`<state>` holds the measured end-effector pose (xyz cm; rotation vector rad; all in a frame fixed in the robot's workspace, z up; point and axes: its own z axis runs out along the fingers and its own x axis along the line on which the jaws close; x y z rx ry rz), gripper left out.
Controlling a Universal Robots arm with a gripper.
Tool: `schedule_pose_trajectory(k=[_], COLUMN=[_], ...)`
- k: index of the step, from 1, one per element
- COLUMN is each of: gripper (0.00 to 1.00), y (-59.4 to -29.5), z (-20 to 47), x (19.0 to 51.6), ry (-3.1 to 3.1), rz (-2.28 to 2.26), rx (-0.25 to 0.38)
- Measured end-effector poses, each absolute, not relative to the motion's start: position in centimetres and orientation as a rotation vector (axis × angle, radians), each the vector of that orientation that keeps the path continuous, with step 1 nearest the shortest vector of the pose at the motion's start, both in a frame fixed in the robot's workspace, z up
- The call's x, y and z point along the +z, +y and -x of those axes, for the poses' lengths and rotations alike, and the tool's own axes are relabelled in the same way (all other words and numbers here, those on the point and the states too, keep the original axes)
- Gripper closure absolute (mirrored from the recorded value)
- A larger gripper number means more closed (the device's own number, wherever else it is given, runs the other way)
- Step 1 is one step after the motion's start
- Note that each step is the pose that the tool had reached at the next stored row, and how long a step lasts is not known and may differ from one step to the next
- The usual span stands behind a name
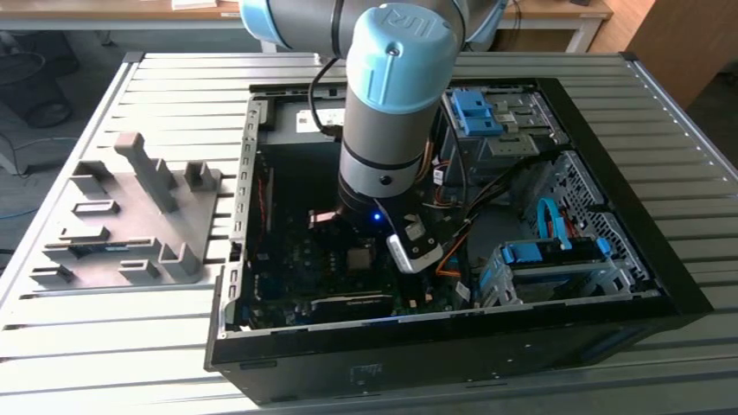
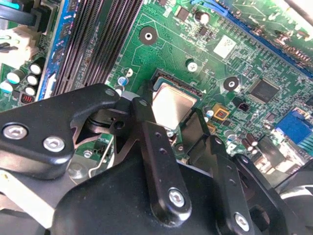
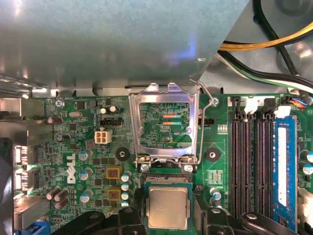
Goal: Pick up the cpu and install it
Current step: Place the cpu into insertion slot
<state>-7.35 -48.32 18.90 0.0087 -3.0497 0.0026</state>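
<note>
Straddling the flat, dull silver-tan square cpu (image 3: 167, 207) is the claw (image 3: 169, 214); pinching or loose, cannot tell.

white lettering (image 3: 70, 168), on green motherboard (image 3: 215, 139)

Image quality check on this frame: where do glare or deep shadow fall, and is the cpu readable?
Exterior view: the slatted table is brightly lit, the computer case is dim inside, a blue light glows on the arm. Second wrist view: the cpu catches light and looks pale. First wrist view: a bluish glare spot on the grey metal panel; the cpu is evenly lit and readable.
</note>
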Motion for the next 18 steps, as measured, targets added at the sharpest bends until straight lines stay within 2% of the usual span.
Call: schedule_pose_trajectory(k=[4, 5, 13, 18], gripper=[0.52, 0.46, 0.46, 0.46], y=[-48.3, -48.3, -48.3, -48.3], z=[7.4, 7.4, 7.3, 7.3], x=[18.9, 18.9, 18.9, 20.3], ry=[-3.050, -3.050, -3.050, -3.050], rz=[-0.009, -0.009, -0.009, -0.009], rx=[0.002, 0.002, 0.004, 0.004])
